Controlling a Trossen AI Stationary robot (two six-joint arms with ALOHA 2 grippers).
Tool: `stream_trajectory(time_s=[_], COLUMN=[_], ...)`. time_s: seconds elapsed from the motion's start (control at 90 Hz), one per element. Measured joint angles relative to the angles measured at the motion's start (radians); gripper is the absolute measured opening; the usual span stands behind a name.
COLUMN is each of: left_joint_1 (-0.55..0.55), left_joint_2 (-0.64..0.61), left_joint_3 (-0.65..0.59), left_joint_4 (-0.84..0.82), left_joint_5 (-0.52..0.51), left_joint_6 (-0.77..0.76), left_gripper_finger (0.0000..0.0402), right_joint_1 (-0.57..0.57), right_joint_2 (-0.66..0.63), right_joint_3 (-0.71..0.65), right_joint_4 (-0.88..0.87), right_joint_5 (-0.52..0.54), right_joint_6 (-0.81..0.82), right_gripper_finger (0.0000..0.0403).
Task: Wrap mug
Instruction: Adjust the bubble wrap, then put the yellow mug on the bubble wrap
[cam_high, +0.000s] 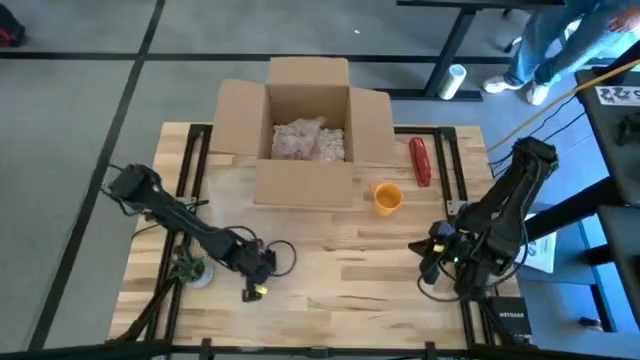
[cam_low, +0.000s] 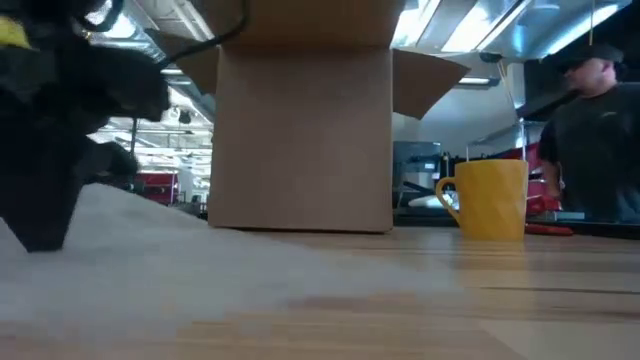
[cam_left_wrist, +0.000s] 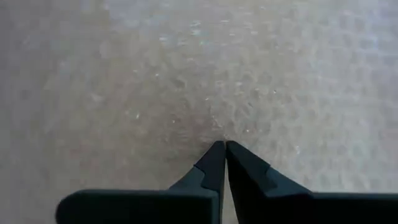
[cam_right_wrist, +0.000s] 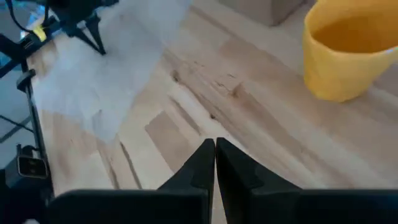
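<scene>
Both grippers are ours: the left gripper (cam_left_wrist: 224, 146), fingers together, presses the thin translucent wrapping sheet (cam_right_wrist: 118, 68) flat, seemingly to spread it. The right gripper (cam_right_wrist: 215, 144), also closed, hovers near the yellow ceramic mug (cam_high: 387, 198), which stands beside the open cardboard box (cam_high: 305, 185).

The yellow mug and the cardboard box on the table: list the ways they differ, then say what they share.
The yellow mug is small and round with a handle; the cardboard box is far larger and square-sided, its flaps folded out. The mug looks empty in the right wrist view; the box holds crumpled pale wrapping. The mug is bright yellow, the box plain brown. Both stand upright and open-topped on the wooden table, with no gripper touching them.
</scene>
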Motion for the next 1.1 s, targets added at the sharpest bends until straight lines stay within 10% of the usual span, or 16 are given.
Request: stream_trajectory(time_s=[0.5,1.1], left_joint_1=[0.245,0.165], left_joint_2=[0.415,0.213], left_joint_3=[0.477,0.562], left_joint_4=[0.383,0.392], left_joint_5=[-0.169,-0.250], left_joint_6=[0.219,0.450], left_gripper_finger=[0.0000,0.0000], right_joint_1=[0.000,-0.177], right_joint_2=[-0.193,-0.192], right_joint_3=[-0.030,-0.030], right_joint_4=[-0.002,-0.056], right_joint_5=[0.080,-0.087], right_joint_6=[-0.220,-0.368], right_gripper_finger=[0.0000,0.0001])
